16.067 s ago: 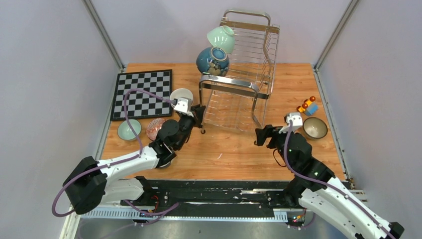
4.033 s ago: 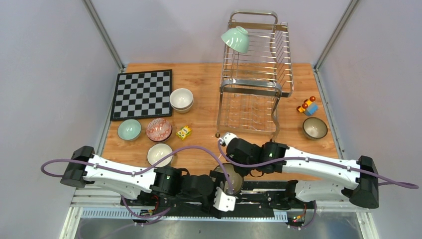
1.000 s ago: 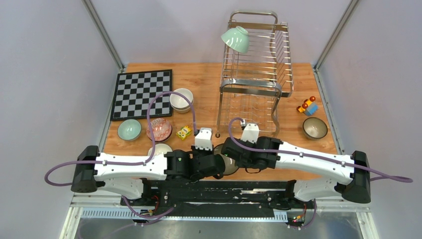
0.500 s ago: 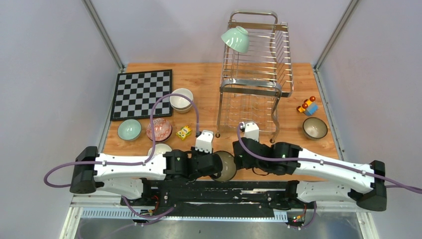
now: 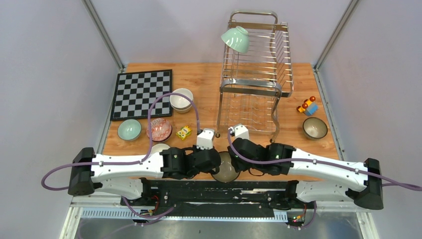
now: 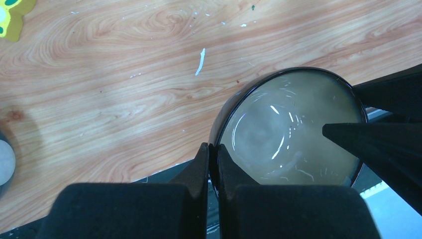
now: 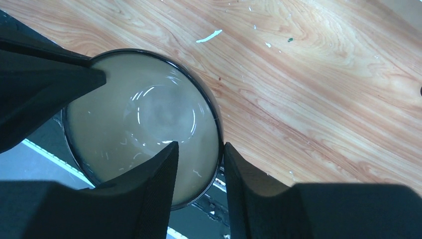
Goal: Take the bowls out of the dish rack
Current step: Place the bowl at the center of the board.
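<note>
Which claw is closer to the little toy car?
Right. The right claw straddles the rim of the near-edge bowl on the side toward the toy car; the left claw pinches the opposite rim, farther away.

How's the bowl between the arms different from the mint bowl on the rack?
The dark-rimmed bowl faces up at the table's near edge; the mint bowl lies tipped atop the dish rack. The left end effector pinches the dark-rimmed bowl's rim; nothing touches the mint bowl. Both are round.

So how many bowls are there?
7: mint bowl on the dish rack; white bowl, maybe stacked, by the chessboard; green bowl, red-patterned bowl and half-hidden cream bowl nearby; dark bowl far right; black-rimmed bowl in the left hand.
</note>
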Robot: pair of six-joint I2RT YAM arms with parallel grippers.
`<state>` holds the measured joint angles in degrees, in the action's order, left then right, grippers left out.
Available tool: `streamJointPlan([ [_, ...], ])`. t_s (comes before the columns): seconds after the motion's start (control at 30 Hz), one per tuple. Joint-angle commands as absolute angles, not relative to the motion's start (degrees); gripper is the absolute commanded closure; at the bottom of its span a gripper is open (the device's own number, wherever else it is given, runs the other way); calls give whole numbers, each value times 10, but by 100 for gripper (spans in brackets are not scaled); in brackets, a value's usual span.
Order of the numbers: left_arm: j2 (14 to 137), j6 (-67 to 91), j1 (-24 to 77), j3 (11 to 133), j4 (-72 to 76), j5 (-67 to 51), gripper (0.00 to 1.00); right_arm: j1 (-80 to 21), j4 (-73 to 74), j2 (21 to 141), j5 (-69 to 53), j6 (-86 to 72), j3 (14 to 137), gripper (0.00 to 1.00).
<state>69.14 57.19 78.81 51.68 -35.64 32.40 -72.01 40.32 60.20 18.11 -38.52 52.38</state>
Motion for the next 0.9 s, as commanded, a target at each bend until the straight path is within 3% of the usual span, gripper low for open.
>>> streamJointPlan([
  [0.0, 671, 576, 782, 516, -307, 321, 100, -722, 426, 619, 196, -382, 525, 59],
  [0.23, 666, 581, 781, 503, -302, 320, 100, -721, 444, 638, 210, -391, 515, 72],
  [0.43, 663, 584, 780, 498, -299, 318, 100, -721, 444, 641, 208, -391, 511, 99],
  [0.57, 660, 589, 780, 498, -303, 322, 100, -721, 445, 640, 210, -392, 510, 100],
  [0.6, 659, 587, 780, 498, -303, 323, 93, -721, 445, 638, 212, -395, 508, 100],
  [0.63, 658, 582, 780, 499, -303, 323, 79, -721, 445, 637, 218, -397, 508, 100],
  [0.7, 652, 573, 780, 503, -312, 331, 42, -721, 452, 636, 231, -406, 507, 100],
  [0.77, 637, 571, 780, 503, -324, 344, 14, -719, 462, 634, 245, -412, 504, 100],
  [0.8, 628, 568, 780, 500, -325, 348, 3, -715, 464, 632, 247, -414, 500, 100],
  [0.87, 608, 564, 780, 492, -331, 355, 0, -698, 465, 623, 241, -414, 489, 100],
])
